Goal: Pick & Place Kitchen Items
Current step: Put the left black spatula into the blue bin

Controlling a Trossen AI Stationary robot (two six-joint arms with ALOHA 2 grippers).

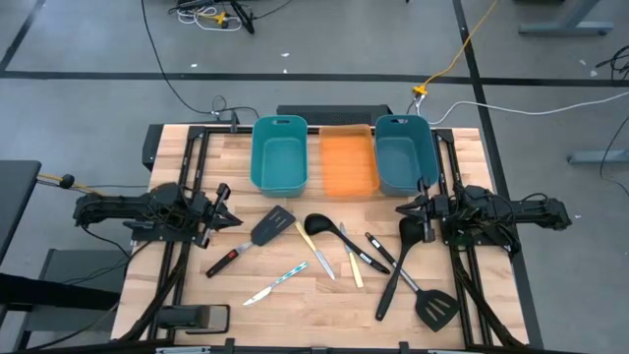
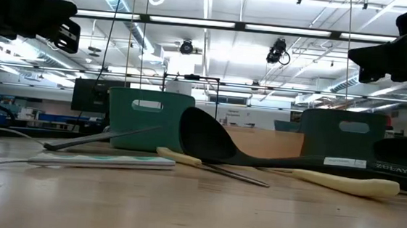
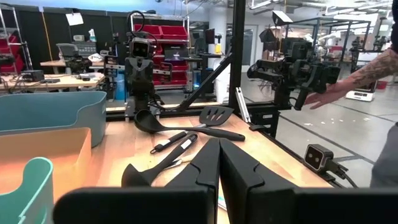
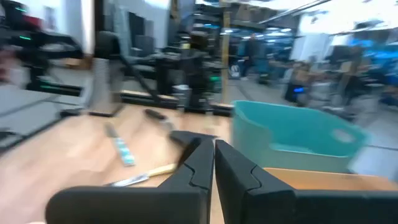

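Note:
The kitchen items lie flat and scattered on the wooden table's middle. Among them are a black solid spatula [image 1: 267, 228], a black ladle [image 1: 316, 224], a light-blue-handled knife [image 1: 277, 283], pale yellow knives [image 1: 316, 251], a long black spoon [image 1: 398, 265] and a slotted spatula [image 1: 434, 307]. My left gripper [image 1: 236, 218] hovers shut at the table's left side, pointing level toward the items. My right gripper [image 1: 401, 208] hovers shut at the right side, facing it. Neither touches anything. Both wrist views show the fingers pressed together, left [image 3: 219, 155] and right [image 4: 213, 155].
Two teal bins [image 1: 279, 155] [image 1: 403, 155] stand at the table's far edge with an orange tray [image 1: 349, 162] between them. A red-and-black-handled spatula [image 1: 224, 262] lies near the left gripper. A person's arm [image 3: 367, 74] shows beyond the table's right side.

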